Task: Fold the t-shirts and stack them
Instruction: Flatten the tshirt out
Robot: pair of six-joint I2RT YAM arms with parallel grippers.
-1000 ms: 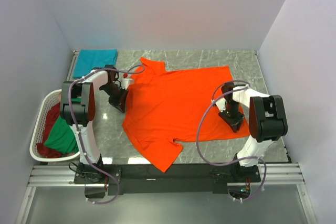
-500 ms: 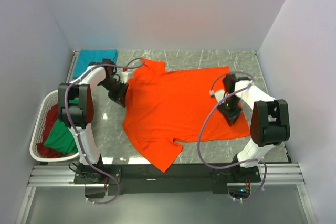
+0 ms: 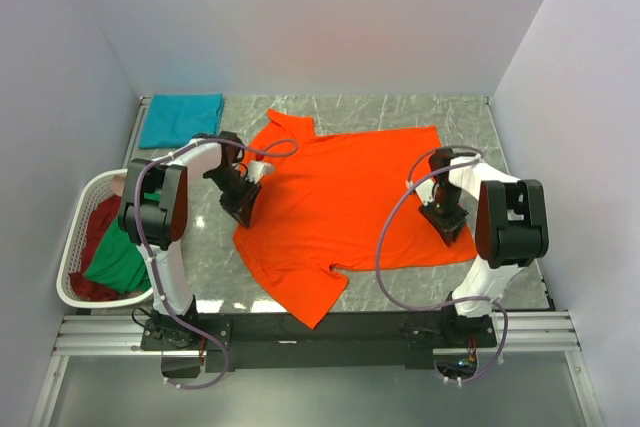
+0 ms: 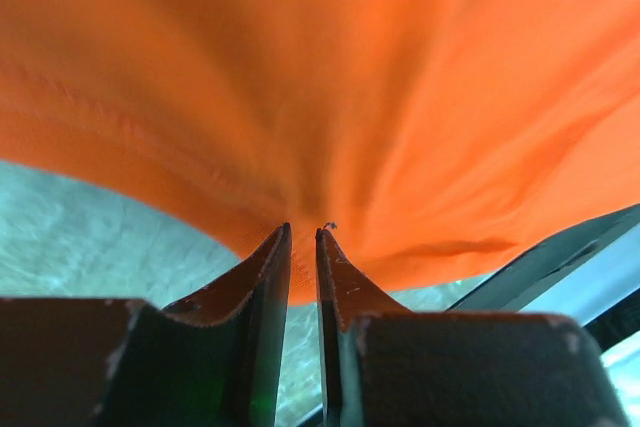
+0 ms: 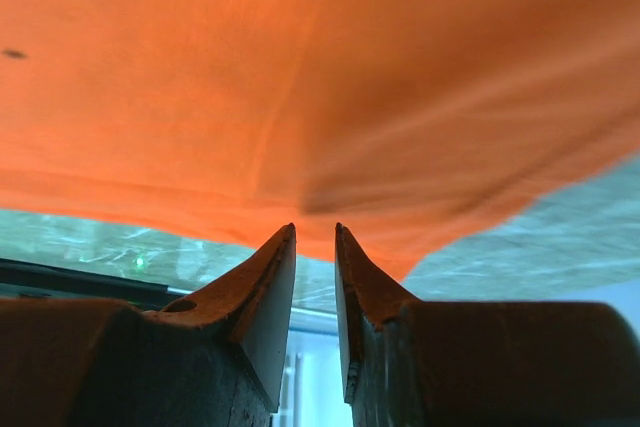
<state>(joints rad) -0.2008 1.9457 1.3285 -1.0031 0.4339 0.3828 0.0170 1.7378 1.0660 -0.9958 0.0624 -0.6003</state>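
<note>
Since the earlier frame the left gripper (image 4: 302,231) has shifted nearer to the bases and to the right, onto the left edge of the orange shirt (image 3: 340,197); the right gripper (image 5: 315,230) sits almost where it was. The left jaws stand narrow and pinch the orange cloth, whose creases run together at the tips. The right jaws are likewise narrow and hold the shirt's right edge, lifted so that the table (image 3: 400,112) shows beneath the cloth in the wrist view. The orange shirt lies spread flat across the middle of the table, one sleeve pointing to the far left and the other toward the near edge between the two arm bases. The right gripper meets the shirt close to its near right corner. A teal shirt (image 3: 180,119) lies folded at the far left corner of the table, well apart from the orange one. A basket (image 3: 66,272) stands off the table's left side, beside the left arm. In it lie a green shirt (image 3: 115,257) and a dark red shirt (image 3: 95,222), the green over part of the red.
</note>
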